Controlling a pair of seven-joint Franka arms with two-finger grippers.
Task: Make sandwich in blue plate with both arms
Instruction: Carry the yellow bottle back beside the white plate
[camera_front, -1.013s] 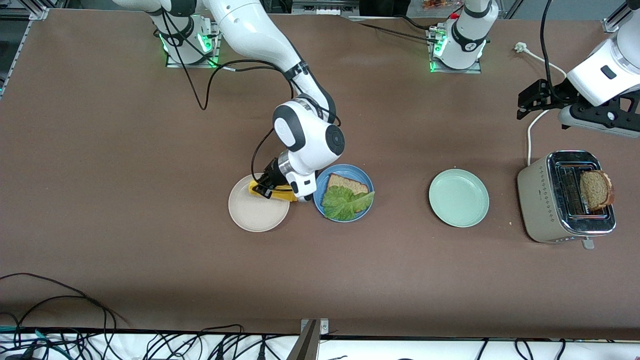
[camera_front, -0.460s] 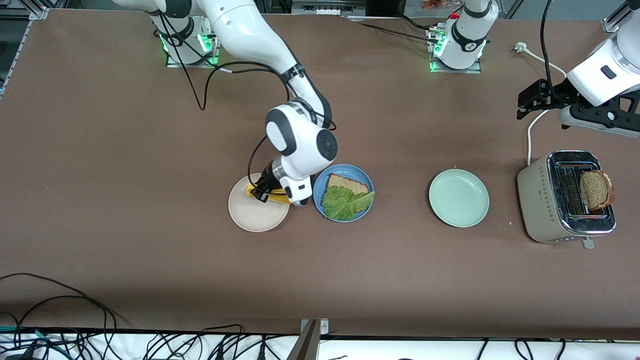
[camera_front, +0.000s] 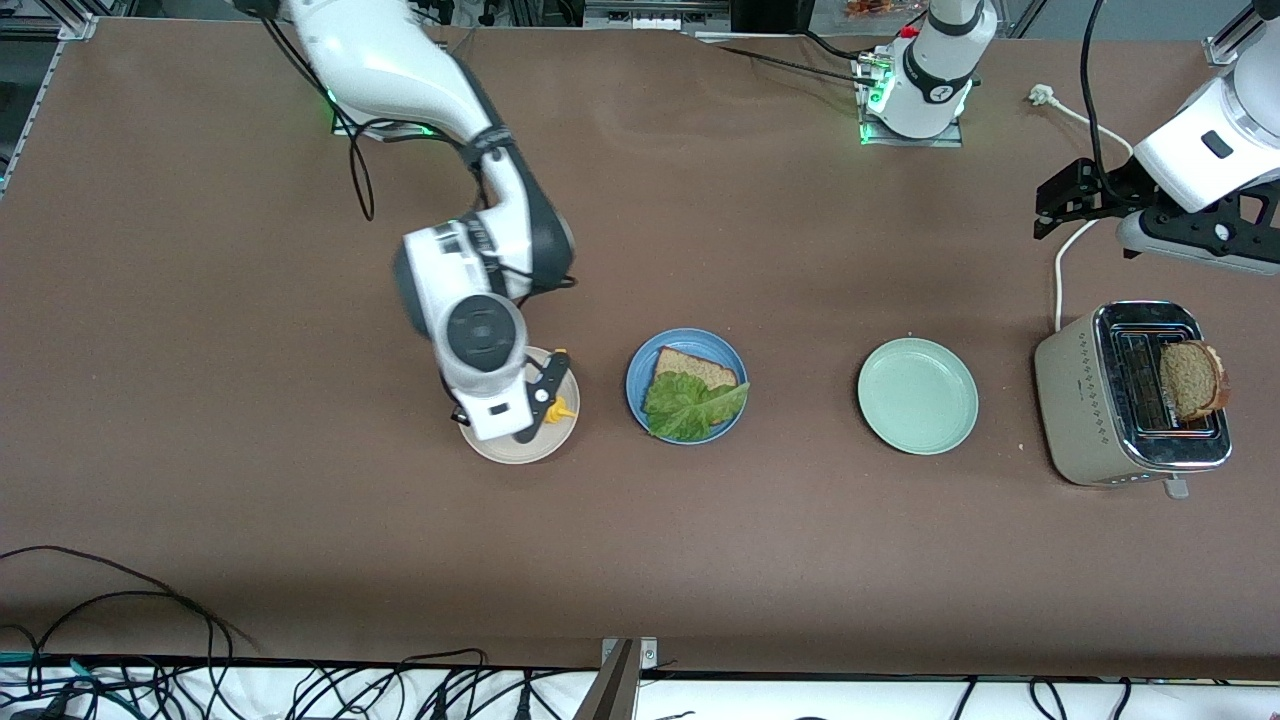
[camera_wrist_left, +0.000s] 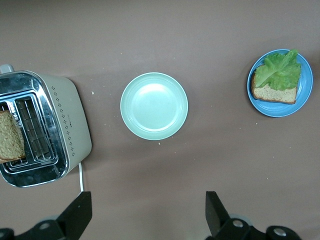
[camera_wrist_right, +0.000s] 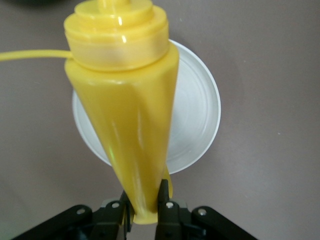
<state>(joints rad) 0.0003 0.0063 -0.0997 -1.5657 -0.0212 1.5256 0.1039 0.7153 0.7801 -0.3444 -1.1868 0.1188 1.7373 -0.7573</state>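
Right gripper (camera_wrist_right: 142, 210) shifted over beige plate (camera_front: 478, 444), labels unreadable

A broad brown table (camera_front: 250, 500) fills the scene under even light. Black cables (camera_front: 150, 680) tangle along its near edge, over what seems a white floor.

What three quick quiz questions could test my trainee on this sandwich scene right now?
1. True or false: the right claw is shut on the yellow bottle over the beige plate.
2. Where is the second bread slice? A) on the mint green plate B) in the toaster C) in the left claw
3. Fill in: on the blue plate, the lettuce leaf lies on a ____ slice.

Key: 1 true; 2 B; 3 bread
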